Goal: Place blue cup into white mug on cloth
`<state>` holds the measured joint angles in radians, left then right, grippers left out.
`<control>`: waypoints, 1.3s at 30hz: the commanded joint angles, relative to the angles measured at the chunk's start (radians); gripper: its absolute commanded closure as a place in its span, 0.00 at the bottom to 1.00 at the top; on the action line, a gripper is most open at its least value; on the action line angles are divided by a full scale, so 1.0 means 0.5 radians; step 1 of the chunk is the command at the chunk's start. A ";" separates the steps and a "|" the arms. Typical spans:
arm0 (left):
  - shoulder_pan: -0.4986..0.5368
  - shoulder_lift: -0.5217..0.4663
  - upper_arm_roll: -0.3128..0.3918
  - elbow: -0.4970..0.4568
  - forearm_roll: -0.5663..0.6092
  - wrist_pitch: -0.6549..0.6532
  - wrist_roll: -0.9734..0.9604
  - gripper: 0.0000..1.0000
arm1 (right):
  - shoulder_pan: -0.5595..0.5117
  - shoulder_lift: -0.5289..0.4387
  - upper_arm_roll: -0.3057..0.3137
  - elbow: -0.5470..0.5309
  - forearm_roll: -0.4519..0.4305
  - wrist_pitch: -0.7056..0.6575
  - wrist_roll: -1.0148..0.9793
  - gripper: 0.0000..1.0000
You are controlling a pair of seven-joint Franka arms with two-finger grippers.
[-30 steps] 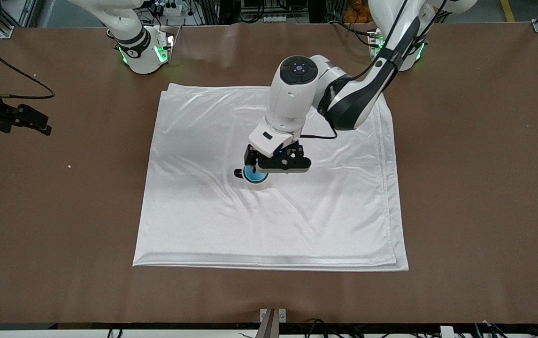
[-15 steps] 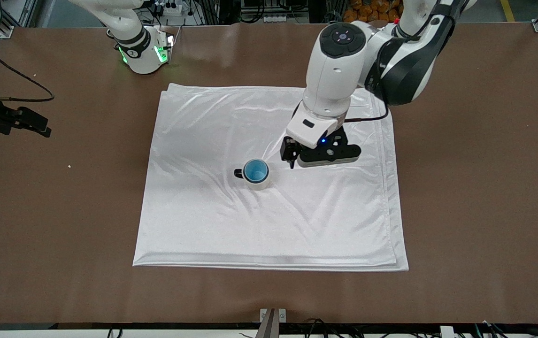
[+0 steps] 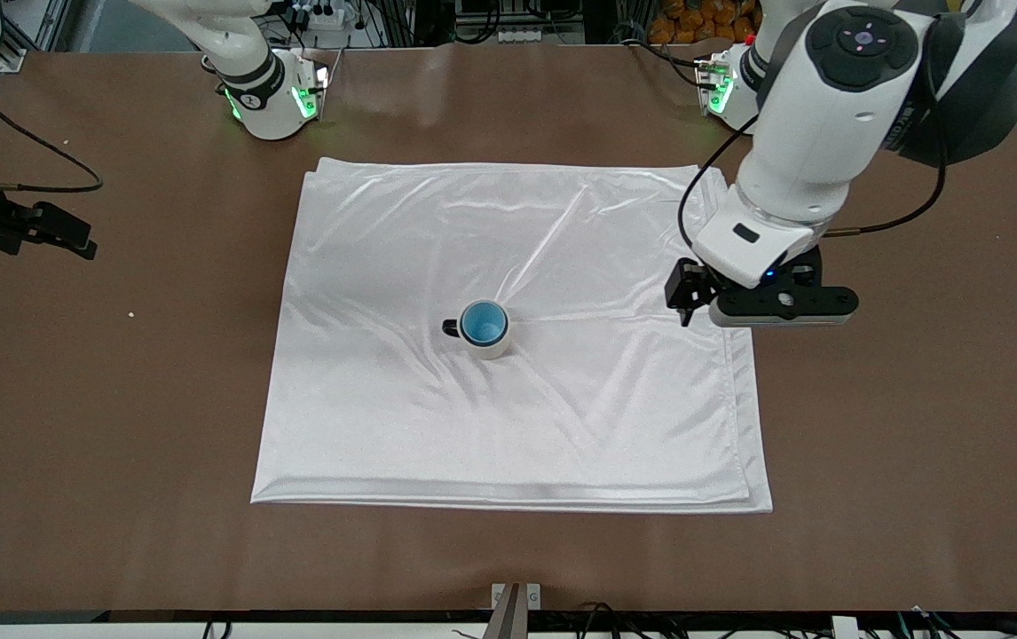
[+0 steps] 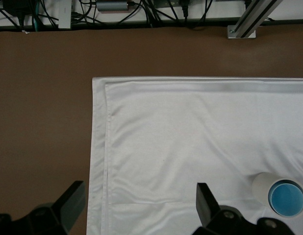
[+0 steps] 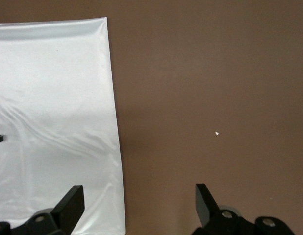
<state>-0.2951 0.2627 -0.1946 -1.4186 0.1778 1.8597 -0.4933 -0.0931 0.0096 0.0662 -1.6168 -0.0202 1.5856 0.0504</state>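
Because the blue cup (image 3: 484, 323) already sits inside the white mug (image 3: 487, 341), the main job looks done. The mug stands upright on the cloth (image 3: 508, 417), near the middle of the brown table (image 3: 118, 399), with its little dark handle pointing toward the right arm's end. The cloth lies flat in the middle of the table, well away from all four edges.

The left gripper (image 3: 689, 297) hangs up in the air over the cloth's edge toward the left arm's end of the table. Its fingers (image 4: 205, 203) are spread wide apart and hold nothing.

The right gripper (image 5: 137, 205) waits over bare table just beside the cloth's edge at the right arm's end. Its fingers are spread wide too, with nothing between them.

I think nothing is left but for the left arm to go and rest.
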 commanded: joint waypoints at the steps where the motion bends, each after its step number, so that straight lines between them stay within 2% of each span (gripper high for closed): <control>1: 0.053 -0.083 -0.013 -0.044 -0.052 -0.065 0.026 0.00 | -0.029 -0.035 0.021 -0.031 -0.009 -0.008 0.031 0.00; 13: 0.222 -0.188 -0.013 -0.044 -0.076 -0.154 0.075 0.00 | -0.025 -0.035 0.021 -0.028 -0.009 -0.011 0.031 0.00; 21: 0.348 -0.240 0.018 -0.062 -0.098 -0.179 0.363 0.00 | -0.025 -0.035 0.024 -0.028 -0.009 -0.017 0.031 0.00; 30: 0.452 -0.258 0.021 -0.074 -0.116 -0.207 0.523 0.00 | -0.029 -0.035 0.021 -0.028 -0.009 -0.020 0.028 0.00; 39: 0.425 -0.326 0.159 -0.151 -0.208 -0.207 0.621 0.00 | -0.029 -0.035 0.021 -0.028 -0.009 -0.020 0.025 0.00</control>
<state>-0.0730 0.1537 -0.1602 -1.4359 0.1136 1.7623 -0.2355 -0.0933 0.0096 0.0662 -1.6173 -0.0202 1.5801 0.0509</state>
